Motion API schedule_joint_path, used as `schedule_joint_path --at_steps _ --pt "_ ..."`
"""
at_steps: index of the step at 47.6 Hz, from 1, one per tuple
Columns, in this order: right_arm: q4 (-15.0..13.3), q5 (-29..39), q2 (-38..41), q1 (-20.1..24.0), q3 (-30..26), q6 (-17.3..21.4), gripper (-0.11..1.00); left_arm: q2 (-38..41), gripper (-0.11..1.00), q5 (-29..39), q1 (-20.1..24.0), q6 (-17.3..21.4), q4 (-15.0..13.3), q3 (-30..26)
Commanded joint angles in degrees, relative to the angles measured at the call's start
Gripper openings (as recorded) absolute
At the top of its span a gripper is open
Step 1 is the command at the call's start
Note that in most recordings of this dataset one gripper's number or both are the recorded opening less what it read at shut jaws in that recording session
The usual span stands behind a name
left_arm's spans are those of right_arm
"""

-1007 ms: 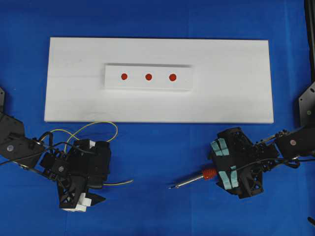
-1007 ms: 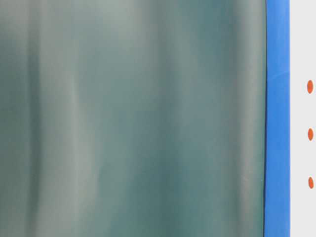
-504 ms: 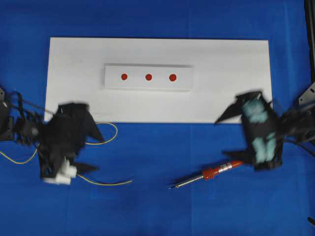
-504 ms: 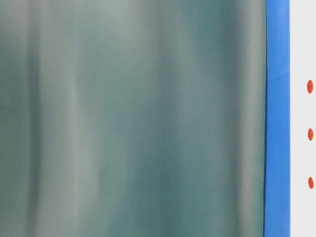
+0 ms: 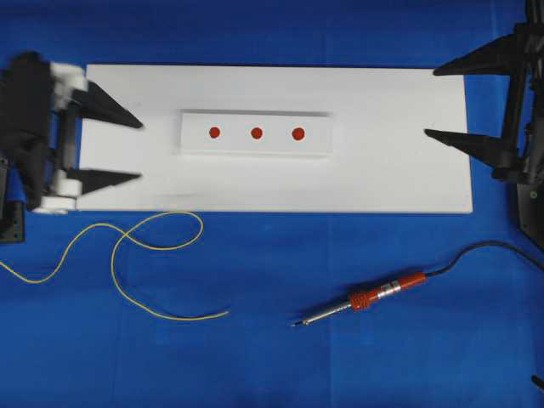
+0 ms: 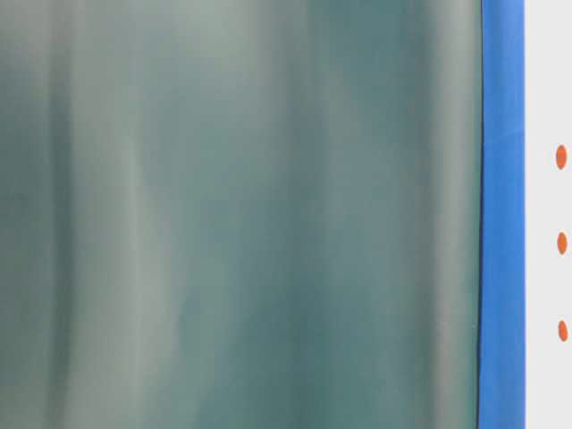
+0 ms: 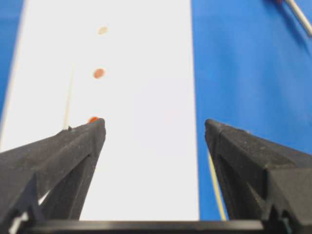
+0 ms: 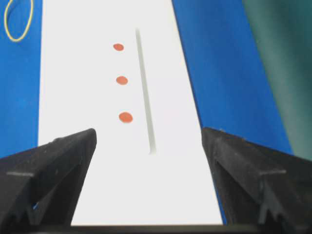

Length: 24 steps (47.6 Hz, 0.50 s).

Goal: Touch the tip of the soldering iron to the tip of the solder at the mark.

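Observation:
The soldering iron [image 5: 361,299] lies on the blue cloth at the front right, its tip pointing left, with nothing holding it. The solder [image 5: 201,228], a yellow wire, lies in loose loops on the cloth at the front left. Three red marks [image 5: 256,133] sit in a row on a small raised block. My left gripper [image 5: 139,151] hovers open and empty over the left end of the white board, far from the solder. My right gripper [image 5: 431,102] hovers open and empty at the right end. In the wrist views, left gripper [image 7: 155,126] and right gripper [image 8: 148,132] both point along the marks.
The white board [image 5: 382,170] lies across the back of the blue cloth and carries the raised block [image 5: 195,144]. The iron's black cord [image 5: 484,246] runs off to the right. The table-level view is mostly filled by a blurred grey-green surface [image 6: 241,214].
Both arms have swung up and away from the front of the table to the board's two ends. The solder and the soldering iron lie uncovered where they were.

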Motion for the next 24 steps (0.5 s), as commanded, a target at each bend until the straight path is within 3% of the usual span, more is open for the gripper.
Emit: schedule_joint_path --at_steps 1,10,24 --pt "-0.18 0.44 -2.20 -0.35 0.62 0.35 0.84 -4.39 0.77 -0.70 0.70 0.18 0.09 0.70" --pt "1.05 -1.76 -5.45 -0.35 5.19 1.41 0.84 -14.41 0.76 -1.14 0.79 -0.26 0.09 6.06" --pt "2.90 -16.17 -5.54 -0.35 15.21 4.39 0.83 -25.93 0.76 -3.52 0.79 -1.93 0.00 15.64"
